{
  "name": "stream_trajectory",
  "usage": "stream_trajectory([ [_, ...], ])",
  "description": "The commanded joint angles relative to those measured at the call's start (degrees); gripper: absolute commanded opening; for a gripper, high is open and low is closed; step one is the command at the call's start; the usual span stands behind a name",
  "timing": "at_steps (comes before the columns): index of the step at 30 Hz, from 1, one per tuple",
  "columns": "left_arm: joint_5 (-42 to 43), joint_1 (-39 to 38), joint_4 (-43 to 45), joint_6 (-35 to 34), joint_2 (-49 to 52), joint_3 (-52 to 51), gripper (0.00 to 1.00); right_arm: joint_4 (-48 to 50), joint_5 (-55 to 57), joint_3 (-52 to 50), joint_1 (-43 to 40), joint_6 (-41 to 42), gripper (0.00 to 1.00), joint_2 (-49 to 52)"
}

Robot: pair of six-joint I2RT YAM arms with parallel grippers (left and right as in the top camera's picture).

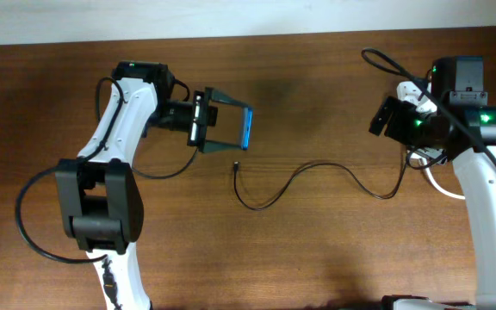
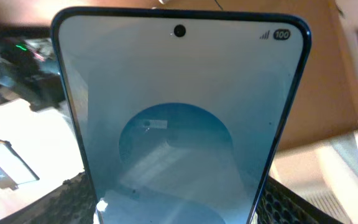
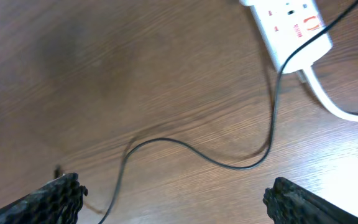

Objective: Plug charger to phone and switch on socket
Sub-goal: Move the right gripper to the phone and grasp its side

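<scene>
The slim phone with a black edge and bright blue screen (image 1: pixel 246 128) sat left of the table's middle. It was clamped across its width between the fingers of the left gripper (image 1: pixel 244 127). It was turned so that from above only a thin blue strip showed, while its screen filled the left wrist view.

The charger, a long thin black cable (image 3: pixel 273 106), lay loose on the brown wooden table (image 1: pixel 317 258). Its small connector tip (image 1: pixel 234 168) lay just on the near side of the phone, apart from it. From there the cable snaked right towards the socket.

The socket, a white power strip with red marks (image 3: pixel 291 22), lay at the far right, partly under the right arm. The cable crossed over its end, and a thick white cord (image 3: pixel 331 107) ran out of it.

The right gripper (image 3: pixel 174 198) hung above the table with its fingers spread wide, nothing between them and the cable below.
</scene>
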Motion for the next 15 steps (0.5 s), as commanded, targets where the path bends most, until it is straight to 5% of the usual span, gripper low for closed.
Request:
stream_trajectory([
  [1,-15.47,0.24,1.79,-10.47,0.07,1.49,0.00,0.20,-7.43,0.85,-0.15,-2.62,0.98,0.96],
  [8,-38.88,0.20,8.94,-28.81,0.09,1.49,0.00,2.49,-17.68,0.72,4.57,-2.73,0.99,4.11],
  [11,-40.41,0.20,11.21,-30.49,0.09,1.49,0.00,5.92,-21.00,0.63,10.03,-2.47,1.00,6.54],
  [15,-42.56,0.20,13.55,-33.16,0.09,1.49,0.00,11.74,-25.53,0.37,15.21,4.48,0.88,10.29],
])
